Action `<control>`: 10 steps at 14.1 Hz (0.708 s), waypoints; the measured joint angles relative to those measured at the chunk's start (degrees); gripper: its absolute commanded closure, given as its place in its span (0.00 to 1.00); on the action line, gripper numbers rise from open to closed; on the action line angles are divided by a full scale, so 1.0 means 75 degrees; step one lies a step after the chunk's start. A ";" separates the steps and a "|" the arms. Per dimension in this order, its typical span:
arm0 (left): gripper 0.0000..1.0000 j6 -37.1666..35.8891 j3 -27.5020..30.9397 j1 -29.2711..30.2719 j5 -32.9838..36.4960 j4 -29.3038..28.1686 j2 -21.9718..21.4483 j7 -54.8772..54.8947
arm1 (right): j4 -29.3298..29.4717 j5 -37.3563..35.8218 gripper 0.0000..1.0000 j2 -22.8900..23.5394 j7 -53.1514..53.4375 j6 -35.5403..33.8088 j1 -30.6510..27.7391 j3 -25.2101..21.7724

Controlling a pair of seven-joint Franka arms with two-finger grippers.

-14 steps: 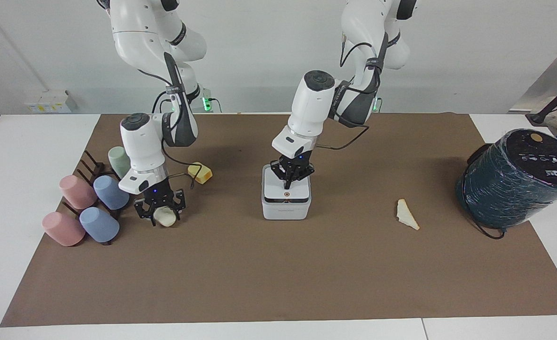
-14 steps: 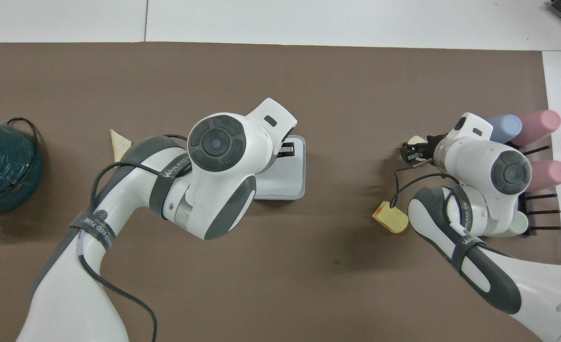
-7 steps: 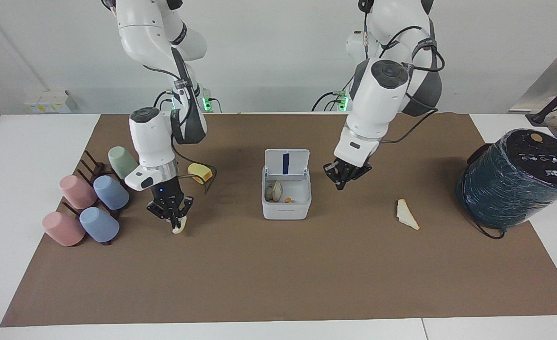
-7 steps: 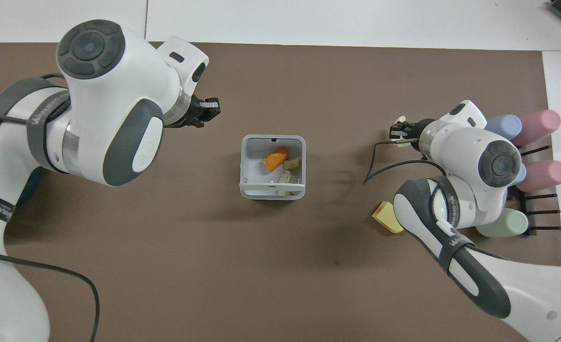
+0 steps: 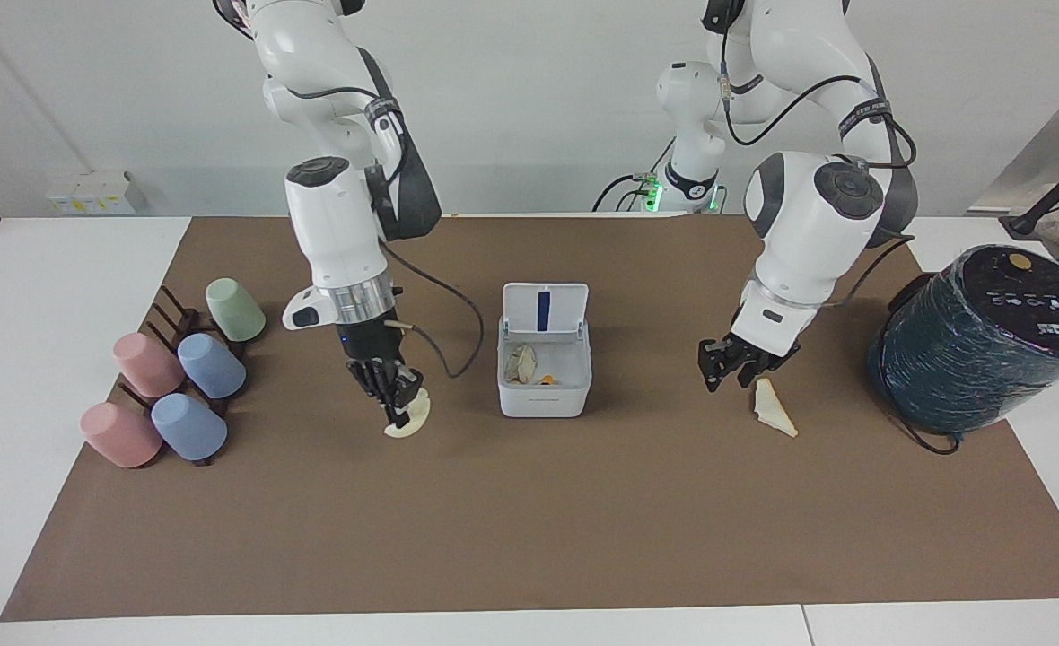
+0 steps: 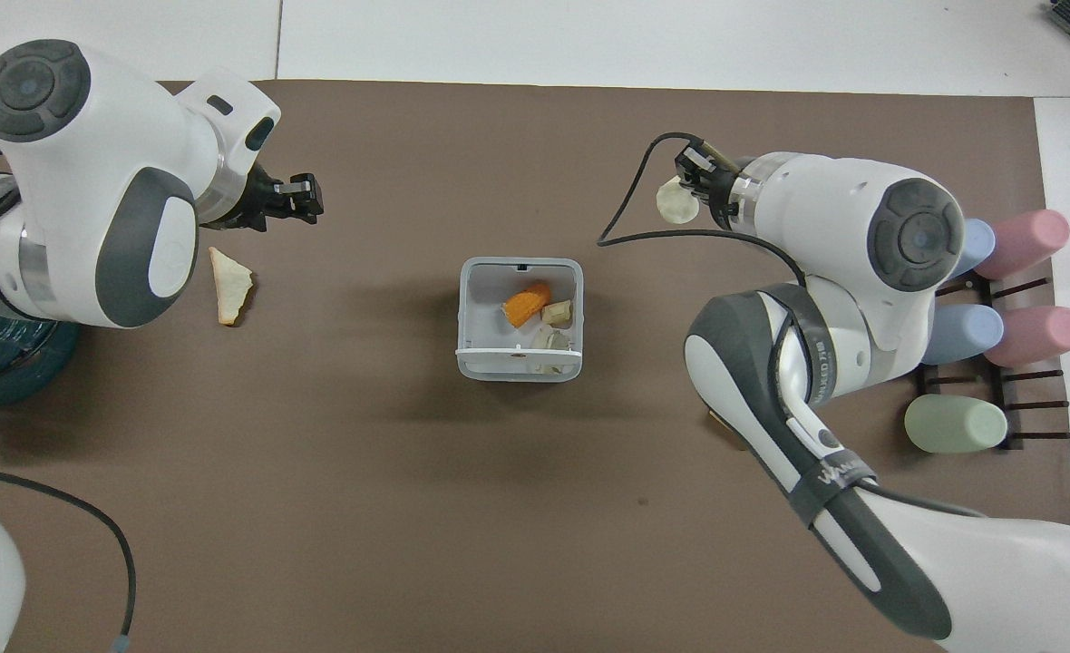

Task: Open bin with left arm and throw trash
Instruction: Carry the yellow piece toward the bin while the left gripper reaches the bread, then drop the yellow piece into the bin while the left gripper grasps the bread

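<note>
You're clearly in a robotics lab: two white arms (image 5: 341, 215) bolted at a white worktop (image 5: 45, 296) with a brown mat (image 5: 529, 520), bare walls.

Bin (image 5: 543, 395): smooth white plastic, semi-gloss, lid up. Mat (image 5: 529, 520) on tabletop: matt brown, paper- or felt-like. Arm shells (image 5: 336, 224): glossy white plastic w/ matt black tools. Cylinder (image 5: 978, 341), toward left arm's end from bin: dark teal, crinkly shiny plastic wrap. Cups (image 5: 211, 363): matt pastel.
</note>
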 measured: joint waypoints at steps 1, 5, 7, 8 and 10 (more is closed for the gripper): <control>0.00 0.0323 0.0002 0.0064 0.0101 -0.0334 -0.0064 0.0047 | 0.0121 0.0109 1.00 0.0057 0.0412 -0.0135 0.0189 0.0006; 0.00 0.1321 0.0010 0.0423 0.0758 -0.1321 -0.0105 0.0277 | 0.0256 0.0324 1.00 0.0142 0.1813 -0.0910 0.0788 0.0048; 0.00 0.1686 0.0014 0.0624 0.0817 -0.1658 -0.0014 0.0625 | 0.0262 0.0333 1.00 0.0148 0.2370 -0.1201 0.1001 0.0106; 0.00 0.1975 0.0014 0.0712 0.0822 -0.1833 0.0060 0.0735 | 0.0263 0.0333 1.00 0.0150 0.2678 -0.1243 0.1123 0.0122; 0.00 0.2774 0.0013 0.0837 0.0830 -0.2283 0.0240 0.0872 | 0.0263 0.0333 1.00 0.0158 0.3129 -0.1289 0.1380 0.0133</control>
